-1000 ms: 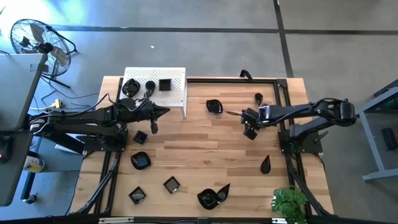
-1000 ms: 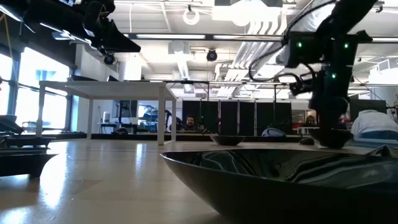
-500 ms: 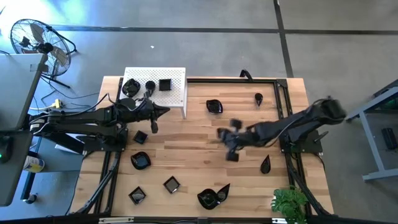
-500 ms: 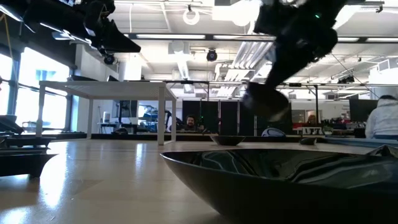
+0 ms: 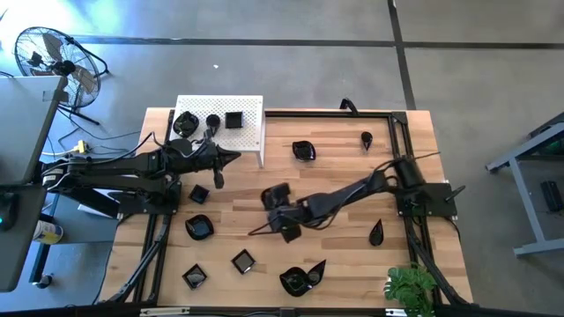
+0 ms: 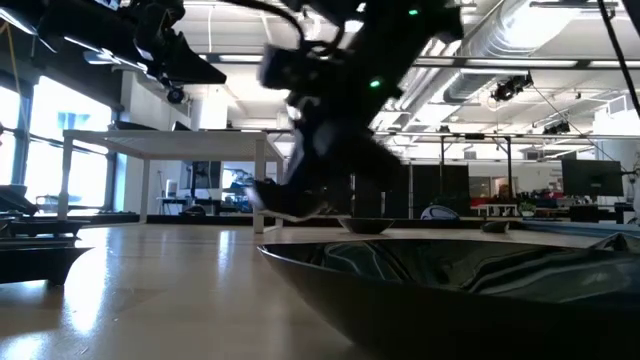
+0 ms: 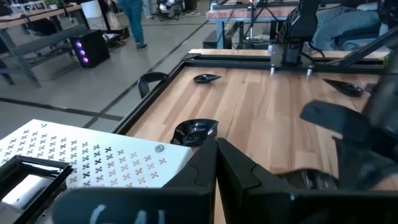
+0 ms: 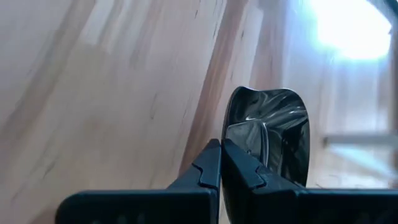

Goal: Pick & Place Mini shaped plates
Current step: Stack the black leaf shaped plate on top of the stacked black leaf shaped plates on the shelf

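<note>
Right gripper [image 5: 286, 231] stretches out over the middle of the wooden table [image 5: 335, 189], fingers pinched tight on the rim of a glossy black plate [image 8: 270, 140]; bare boards lie open all around it. Left gripper [image 5: 231, 158] hangs closed and empty just beside the white perforated stand's [image 5: 251, 132] edge; other black plates sit along the near edge [image 5: 300, 280] and far side [image 5: 304, 151], well apart.

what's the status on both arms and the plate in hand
Right tool shut on a mini plate, carried over mid-table. Left tool shut, empty, beside the white stand. Nothing blocking.
</note>
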